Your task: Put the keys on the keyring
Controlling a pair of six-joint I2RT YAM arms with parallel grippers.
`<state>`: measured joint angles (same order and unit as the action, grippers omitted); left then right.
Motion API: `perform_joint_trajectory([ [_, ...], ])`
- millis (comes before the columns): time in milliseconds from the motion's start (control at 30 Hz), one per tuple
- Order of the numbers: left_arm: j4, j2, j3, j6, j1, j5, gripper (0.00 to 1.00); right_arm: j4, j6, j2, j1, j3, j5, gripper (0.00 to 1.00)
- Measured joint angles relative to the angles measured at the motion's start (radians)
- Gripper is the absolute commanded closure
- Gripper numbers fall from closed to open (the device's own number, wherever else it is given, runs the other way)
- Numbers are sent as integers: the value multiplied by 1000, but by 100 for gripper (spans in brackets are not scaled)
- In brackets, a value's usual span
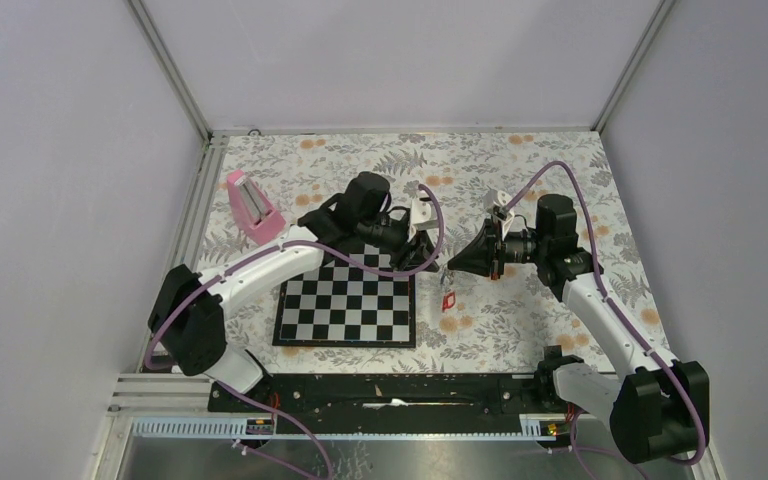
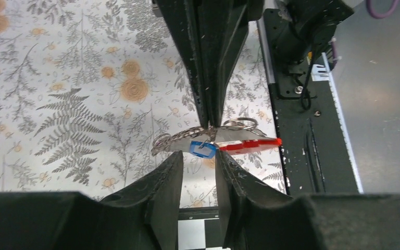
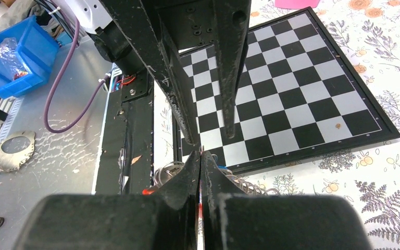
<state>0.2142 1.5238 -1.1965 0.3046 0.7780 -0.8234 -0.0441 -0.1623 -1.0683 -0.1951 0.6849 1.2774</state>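
My right gripper (image 1: 454, 265) (image 3: 200, 154) hangs above the floral table, right of the chessboard, and is shut on the keyring (image 2: 239, 124). The keyring's white-and-red fob (image 2: 247, 144) (image 1: 448, 300) sticks out toward the arm bases, and a braided metal strand (image 2: 173, 142) trails the other way. A key with a blue tag (image 2: 203, 150) dangles at the ring, right under the right fingertips (image 2: 212, 117). My left gripper (image 2: 199, 156) (image 1: 430, 252) faces it, open. The blue tag sits just at the mouth of the gap, and neither of the left gripper's fingers (image 2: 173, 177) presses on it.
The chessboard (image 1: 345, 308) (image 3: 291, 88) lies under the left arm. A pink wedge block (image 1: 253, 207) stands at the back left. The black base rail (image 2: 302, 130) runs along the near edge. A blue bin (image 3: 10, 57) sits off the table.
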Motion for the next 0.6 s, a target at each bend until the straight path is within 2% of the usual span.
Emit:
perform_joint_trajectory([
  [267, -51, 29, 0, -77, 1, -93, 73, -21, 18, 0, 0, -6, 0, 100],
  [600, -86, 43, 0, -121, 1, -128, 89, -52, 51, 2, 0, -11, 1, 100],
])
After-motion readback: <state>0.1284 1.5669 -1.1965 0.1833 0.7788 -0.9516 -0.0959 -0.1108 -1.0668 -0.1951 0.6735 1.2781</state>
